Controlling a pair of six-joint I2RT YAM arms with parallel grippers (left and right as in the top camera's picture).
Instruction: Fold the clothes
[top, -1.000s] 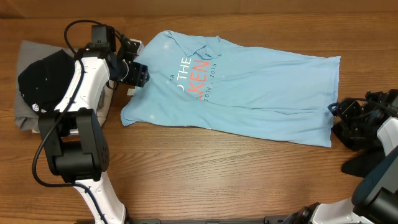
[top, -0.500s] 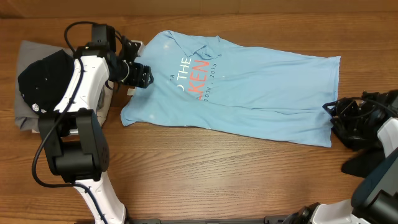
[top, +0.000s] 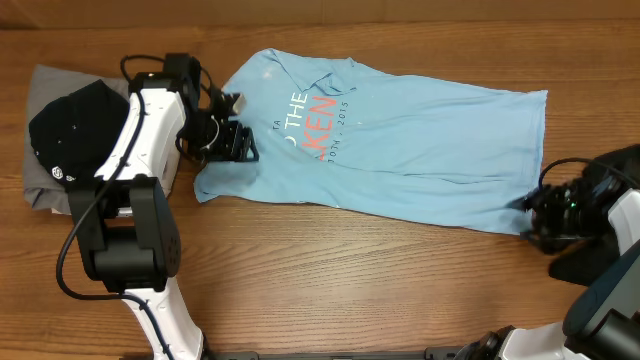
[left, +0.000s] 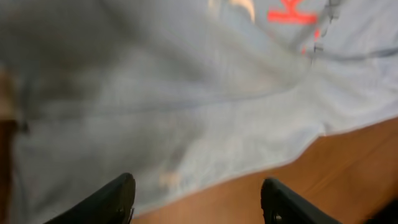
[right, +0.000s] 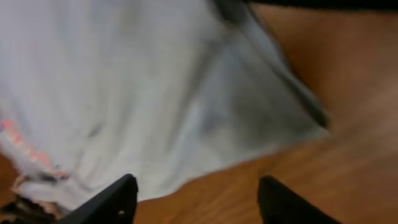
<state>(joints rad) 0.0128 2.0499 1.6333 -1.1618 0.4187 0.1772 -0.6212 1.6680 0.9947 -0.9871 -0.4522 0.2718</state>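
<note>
A light-blue T-shirt (top: 400, 140) with white and red print lies spread on the wooden table, collar end to the left. My left gripper (top: 238, 142) is open and empty over the shirt's left edge; its wrist view shows the shirt's hem (left: 186, 124) and bare wood between the fingers (left: 196, 199). My right gripper (top: 535, 208) is open and empty at the shirt's lower right corner; its wrist view shows that corner (right: 186, 106) just ahead of the fingers (right: 196, 199).
A folded stack of a black garment (top: 70, 125) on a grey one (top: 45, 190) lies at the far left beside the left arm. Bare wooden table (top: 350, 280) runs along the front.
My left gripper moved down and right onto the shirt's left edge. My right gripper moved left and down toward the shirt's lower right corner.
</note>
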